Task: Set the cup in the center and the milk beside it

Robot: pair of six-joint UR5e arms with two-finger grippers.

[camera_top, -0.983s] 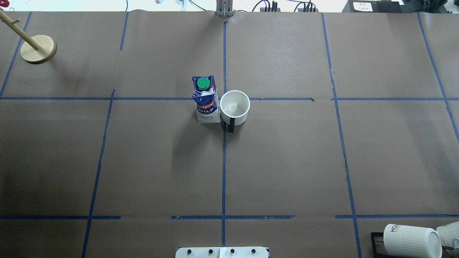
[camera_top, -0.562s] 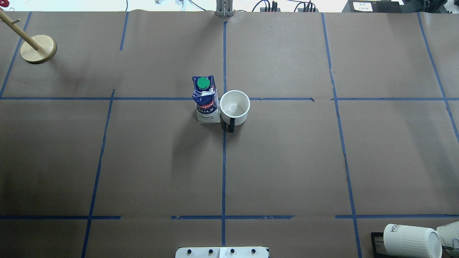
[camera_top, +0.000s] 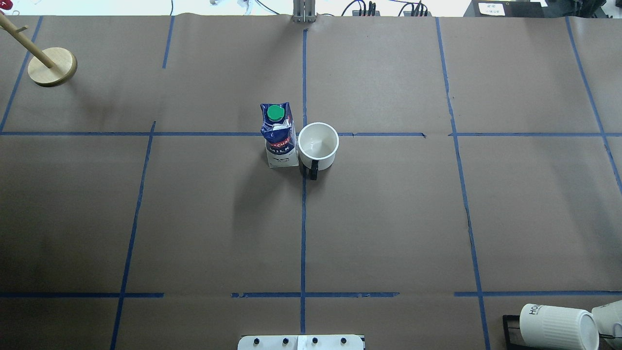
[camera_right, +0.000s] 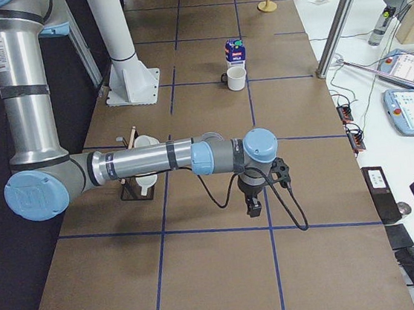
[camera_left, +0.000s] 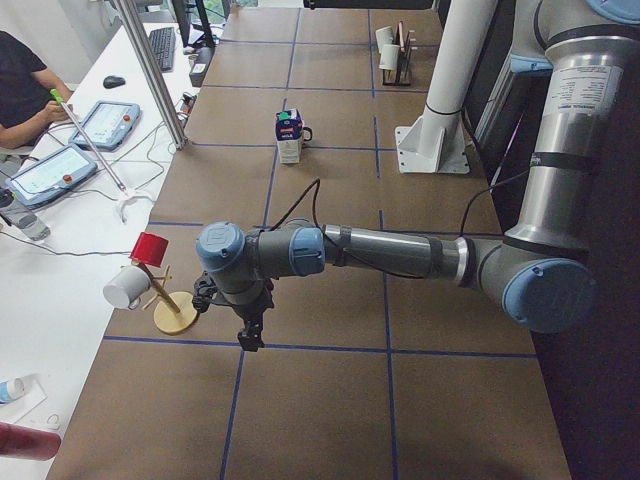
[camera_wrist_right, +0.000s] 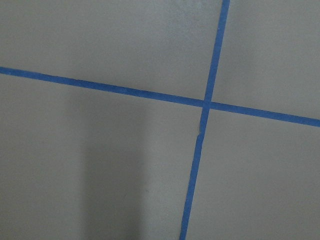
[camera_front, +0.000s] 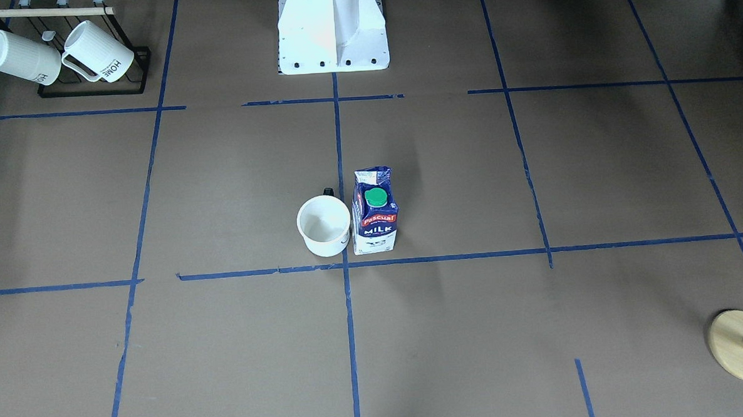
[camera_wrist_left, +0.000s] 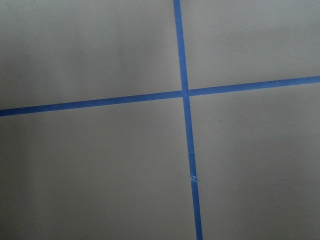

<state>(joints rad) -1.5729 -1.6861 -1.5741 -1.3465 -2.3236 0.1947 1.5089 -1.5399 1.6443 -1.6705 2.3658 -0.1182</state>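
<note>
Brown paper covers the worktop [camera_top: 388, 218], and blue tape [camera_top: 464, 194] divides it into a grid of large squares. The center [camera_front: 345, 265], where two tape lines cross midway between the worktop's ends, lies bare just in front of the cup [camera_top: 318, 146] in the front-facing view. The cup stands upright and empty, a little to the robot's side of that crossing, with its black handle turned toward the robot's edge. The milk [camera_top: 279, 138] stands upright immediately beside the cup, on the side nearer the worktop's left end, with its green cap on top; whether the two touch is hard to tell. Nothing holds either one. At the corner by the robot's edge and the right end, two ribbed mugs [camera_front: 23, 57] hang tilted on a black rack [camera_front: 93, 89]. At the opposite corner, by the far edge and the left end, stands a wooden stand [camera_top: 52, 66] with a round base. The left gripper [camera_left: 250, 338] hangs pointing down over the worktop's left end, near that stand, well apart from cup and milk; I cannot tell whether it is open or closed. The right gripper [camera_right: 254, 209] hangs likewise over the right end, its state equally unclear. Both wrist cameras show only brown paper and a tape crossing.
</note>
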